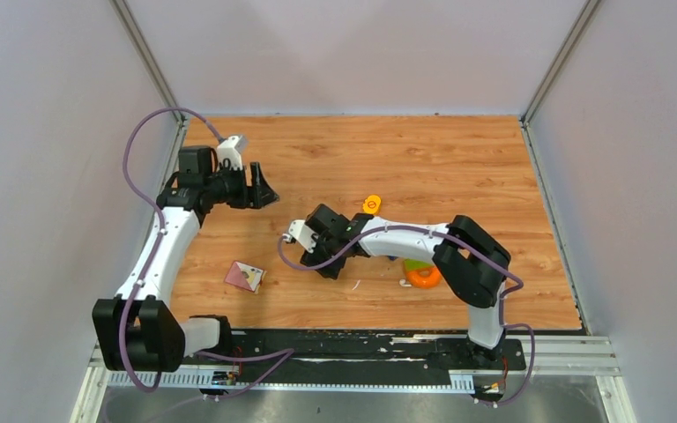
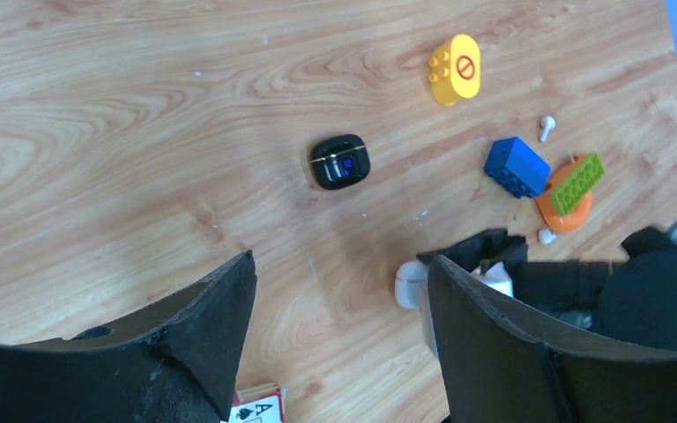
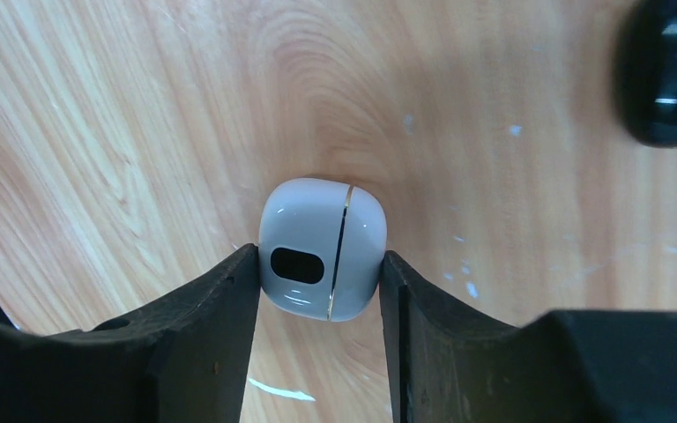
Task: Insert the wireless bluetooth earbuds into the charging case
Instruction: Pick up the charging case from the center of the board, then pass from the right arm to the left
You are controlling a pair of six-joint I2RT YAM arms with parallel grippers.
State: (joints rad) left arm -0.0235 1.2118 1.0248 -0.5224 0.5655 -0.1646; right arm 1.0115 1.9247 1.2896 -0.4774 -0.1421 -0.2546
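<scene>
The right gripper [image 3: 320,264] pinches the closed white case [image 3: 322,238] by its two sides on the wooden table [image 3: 141,106]. The black case [image 2: 339,161] lies nearby, also shut as far as the blurred view tells. The left gripper [image 2: 339,264] hangs above with its jaws spread and empty. Two white earbuds [image 2: 546,126] lie loose outside both cases, one near the blue brick [image 2: 516,166] and the other just beside the orange disc [image 2: 564,216].
</scene>
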